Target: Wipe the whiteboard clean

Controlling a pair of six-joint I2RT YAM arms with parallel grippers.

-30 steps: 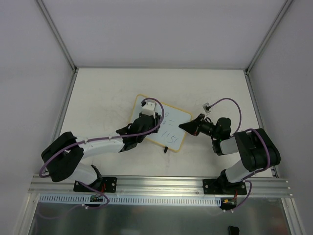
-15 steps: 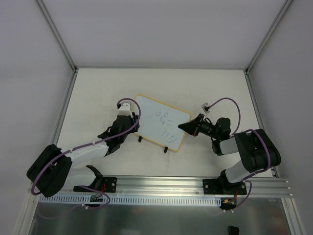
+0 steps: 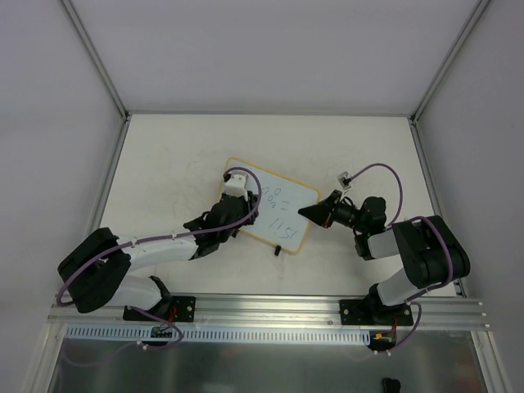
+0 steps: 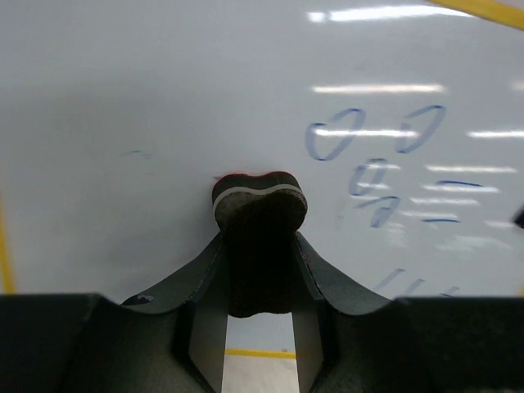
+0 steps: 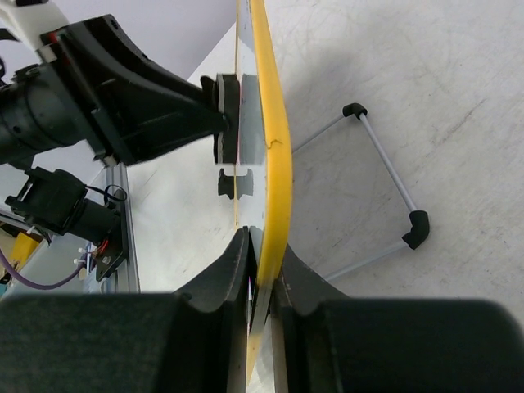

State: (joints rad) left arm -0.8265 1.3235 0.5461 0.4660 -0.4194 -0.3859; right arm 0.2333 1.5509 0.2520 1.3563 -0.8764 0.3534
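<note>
The whiteboard (image 3: 286,205) has a thin yellow frame and stands tilted at the middle of the table. Blue handwritten marks (image 4: 372,168) cover its right half, and its left half is blank. My left gripper (image 3: 248,211) is shut on the small black bone-shaped eraser (image 4: 260,209). It presses the eraser against the board face (image 4: 147,90) just left of the marks. My right gripper (image 3: 304,212) is shut on the board's right edge. In the right wrist view the yellow frame (image 5: 271,123) runs between my right gripper's (image 5: 262,246) fingers. The eraser (image 5: 227,110) also shows there, against the board.
The board's wire stand with black feet (image 5: 413,225) rests on the table behind it. One black clip foot (image 3: 278,250) shows at the board's near edge. White enclosure walls with metal posts surround the table. An aluminium rail (image 3: 270,307) runs along the near edge.
My left gripper swept the eraser left to the board's left edge, then back right onto the board face. My right gripper has kept still on the board's edge.
</note>
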